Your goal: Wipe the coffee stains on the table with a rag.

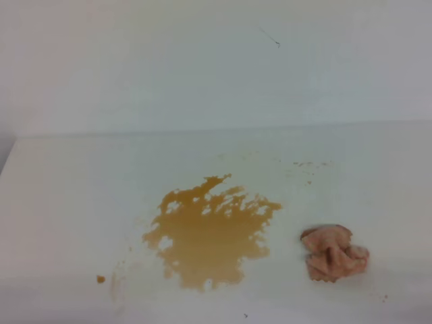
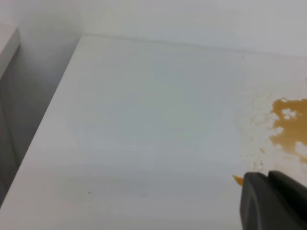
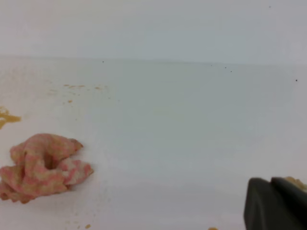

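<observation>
Crumpled pink rag (image 1: pixel 334 253) lying untouched right of amber coffee stains (image 1: pixel 209 236) on white table (image 1: pixel 67 202); right gripper (image 3: pixel 276 203) jaws together, needing opening before grasping rag's middle; left gripper (image 2: pixel 276 199) jaws' state impossible to tell

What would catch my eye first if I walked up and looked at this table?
The big amber-brown coffee stains, a ragged-edged puddle near the middle of the white table, with a small speck off to its lower left. Next, the crumpled salmon-pink rag lying to the right of the puddle, apart from it and not touching it. Fainter brown specks dot the table farther back.
</observation>
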`<state>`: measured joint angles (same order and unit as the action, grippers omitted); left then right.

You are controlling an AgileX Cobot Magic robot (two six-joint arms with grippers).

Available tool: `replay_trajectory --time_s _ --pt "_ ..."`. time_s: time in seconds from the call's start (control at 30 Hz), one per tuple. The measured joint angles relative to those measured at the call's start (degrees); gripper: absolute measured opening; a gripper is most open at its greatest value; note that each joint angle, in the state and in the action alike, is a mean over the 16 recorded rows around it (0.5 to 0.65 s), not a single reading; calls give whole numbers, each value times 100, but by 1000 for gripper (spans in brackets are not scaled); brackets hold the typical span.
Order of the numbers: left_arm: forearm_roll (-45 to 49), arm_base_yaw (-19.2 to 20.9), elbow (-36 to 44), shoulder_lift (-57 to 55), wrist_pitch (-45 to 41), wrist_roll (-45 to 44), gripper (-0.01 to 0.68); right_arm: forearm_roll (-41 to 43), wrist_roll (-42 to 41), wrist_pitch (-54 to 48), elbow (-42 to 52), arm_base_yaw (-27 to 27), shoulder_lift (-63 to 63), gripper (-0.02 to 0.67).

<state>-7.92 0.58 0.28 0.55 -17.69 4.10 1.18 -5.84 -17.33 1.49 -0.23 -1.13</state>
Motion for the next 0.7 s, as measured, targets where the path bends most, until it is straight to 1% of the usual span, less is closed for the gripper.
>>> replay_trajectory --time_s 0.7 --pt "-1 0 113 28 38 -2 -2 -1 0 27 50 -1 -38 -3"
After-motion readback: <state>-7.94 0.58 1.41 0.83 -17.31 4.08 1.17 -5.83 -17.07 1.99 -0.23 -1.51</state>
